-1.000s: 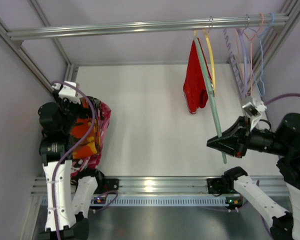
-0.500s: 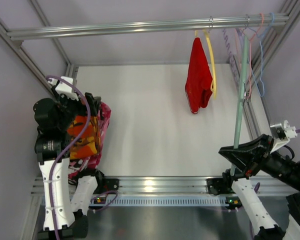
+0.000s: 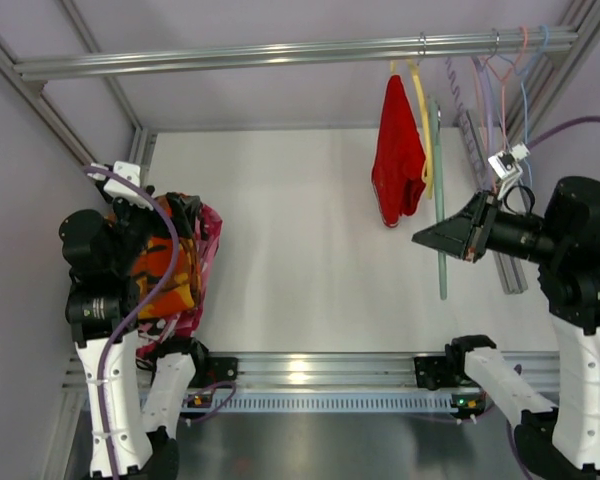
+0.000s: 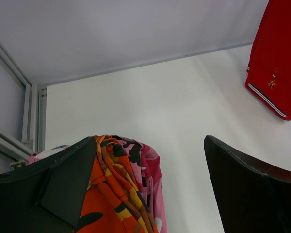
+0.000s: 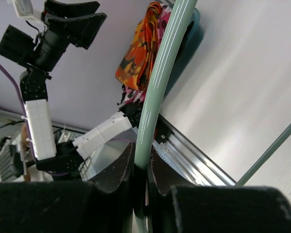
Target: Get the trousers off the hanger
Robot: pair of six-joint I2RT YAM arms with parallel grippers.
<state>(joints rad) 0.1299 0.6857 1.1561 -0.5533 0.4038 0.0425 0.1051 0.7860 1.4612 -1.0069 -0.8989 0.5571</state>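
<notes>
1. Top view: the long, narrow orange cloth trousers [image 3: 165,270], patterned in dark red, black and yellow, lie heaped at the left edge of the white table [image 3: 300,250]. They rest on a pink camouflage garment [image 3: 206,250], just under the left fingers [image 3: 185,210]. Well apart on the right, the thin pale grey-green plastic hanger [image 3: 438,180] is bare, with no cloth on its bar. It is held by the right fingers [image 3: 445,238], beside a plain red garment [image 3: 395,160] that hangs on a yellow hanger [image 3: 423,110] from the metal rail [image 3: 280,52]. Whether the grey-green hanger's hook sits on the rail cannot be told.
2. Left wrist view: the left fingers [image 4: 68,189] are spread wide with nothing between them. The trousers [image 4: 114,194] lie below one of them, touching the pink camouflage garment [image 4: 153,174]. The red garment [image 4: 276,63] hangs far off.
3. Right wrist view: the right fingers [image 5: 114,177] are pressed together on the hanger [image 5: 157,82], pinching its bar. The trousers [image 5: 138,48] show far across the table.
4. Judgement: the removal looks done, since trousers and hanger are separate. At most, the hanger remains to be hung up or released.
</notes>
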